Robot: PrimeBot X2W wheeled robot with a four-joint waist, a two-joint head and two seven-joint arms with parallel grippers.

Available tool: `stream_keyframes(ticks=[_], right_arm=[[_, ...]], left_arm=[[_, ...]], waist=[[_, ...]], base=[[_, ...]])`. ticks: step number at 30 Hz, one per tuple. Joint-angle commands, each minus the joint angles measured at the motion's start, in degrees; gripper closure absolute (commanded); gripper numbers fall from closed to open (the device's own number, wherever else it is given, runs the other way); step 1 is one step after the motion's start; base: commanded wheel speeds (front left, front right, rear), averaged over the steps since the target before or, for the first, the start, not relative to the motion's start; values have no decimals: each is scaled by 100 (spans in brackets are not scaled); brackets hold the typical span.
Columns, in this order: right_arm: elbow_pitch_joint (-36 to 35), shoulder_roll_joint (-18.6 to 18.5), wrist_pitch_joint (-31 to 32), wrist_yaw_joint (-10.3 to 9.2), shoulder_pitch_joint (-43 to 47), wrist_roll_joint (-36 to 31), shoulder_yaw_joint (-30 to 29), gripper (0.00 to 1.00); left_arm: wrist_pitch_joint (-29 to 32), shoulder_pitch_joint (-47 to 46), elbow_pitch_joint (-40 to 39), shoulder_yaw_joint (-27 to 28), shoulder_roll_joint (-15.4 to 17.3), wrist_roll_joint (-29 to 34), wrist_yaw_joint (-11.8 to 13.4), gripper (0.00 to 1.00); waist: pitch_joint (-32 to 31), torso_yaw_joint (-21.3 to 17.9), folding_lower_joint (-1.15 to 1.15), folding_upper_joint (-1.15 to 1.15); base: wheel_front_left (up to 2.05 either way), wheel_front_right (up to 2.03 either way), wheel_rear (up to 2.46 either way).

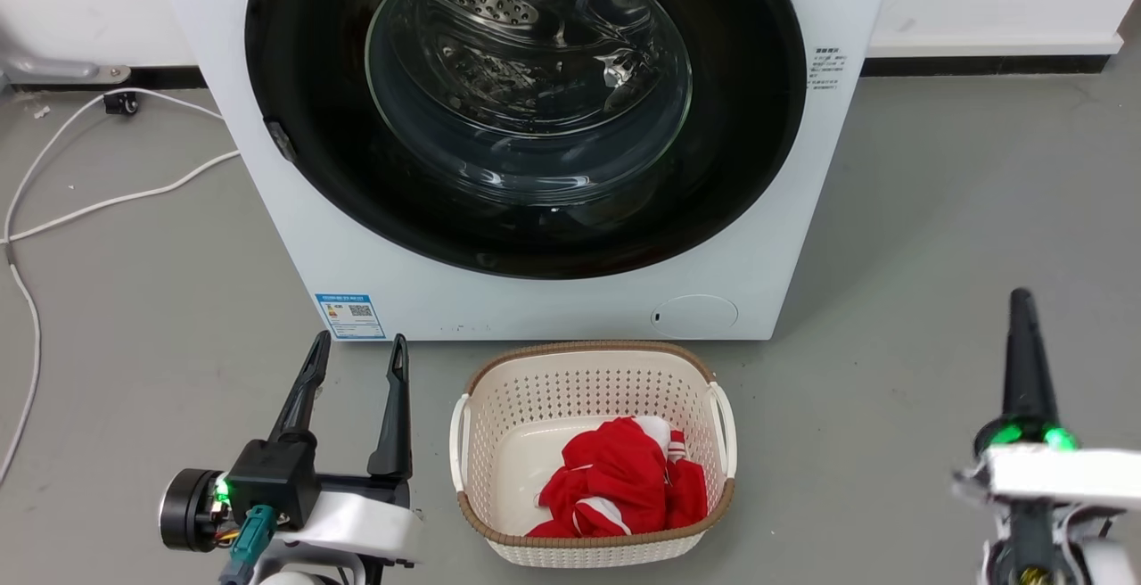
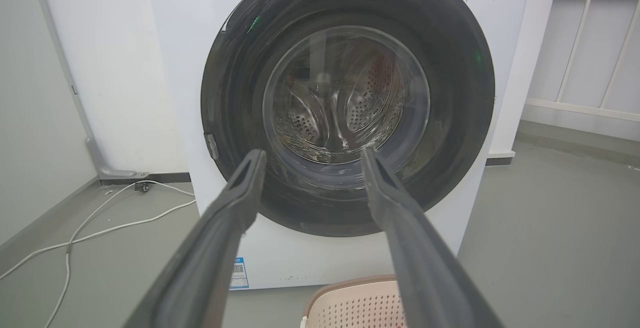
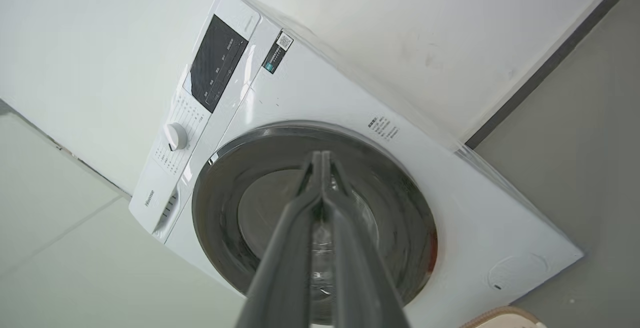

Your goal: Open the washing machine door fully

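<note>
Washing machine door (image 1: pixel 526 94) (closed) lies beyond wide left claw (image 1: pixel 359 340) and pinched right claw (image 1: pixel 1021 297).

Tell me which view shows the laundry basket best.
Head view: the whole laundry basket sits before the machine, red cloth inside. Left wrist view catches its rim at the bottom edge; right wrist view, a sliver.

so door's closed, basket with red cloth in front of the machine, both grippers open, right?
One thing is off: the right gripper is shut, fingers pressed together in the right wrist view. The left gripper is open, the washing machine door is closed, and the basket with red cloth is in front of the machine.
</note>
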Motion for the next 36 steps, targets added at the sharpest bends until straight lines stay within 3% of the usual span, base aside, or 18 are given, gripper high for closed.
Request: stream_keyframes(ticks=[1, 8, 16, 24, 28, 36], right_arm=[[47, 12, -30, -2, -166, 342, -48, 100], [386, 11, 171, -1, -1025, 1631, -434, 100], [1457, -329, 1189, -1, -2796, 2102, -929, 100], [3058, -928, 2376, -1, -5062, 1802, -837, 100], [3728, -1027, 2855, -1, -5903, 1557, -696, 100], [4609, -890, 3618, -1, -7125, 1019, -361, 100]], left_arm=[[-15, -18, -7, 12, -2, -4, -8, 0], [-14, -167, -72, 28, -19, -57, 10, 0], [-14, -418, -201, 68, -24, -50, 1, 0], [-14, -891, -398, 123, -28, 2, -28, 0], [-14, -1066, -474, 133, -30, 13, -46, 0], [-14, -1262, -623, 145, -35, 44, -65, 0]], waist=[[26, 2, 0, 0], [283, 25, 0, 0], [806, 32, 0, 0], [1526, 36, 0, 0], [1735, 48, 0, 0], [2090, 78, 0, 0]], base=[[0, 0, 0], [0, 0, 0], [0, 0, 0], [0, 0, 0], [0, 0, 0], [0, 0, 0]])
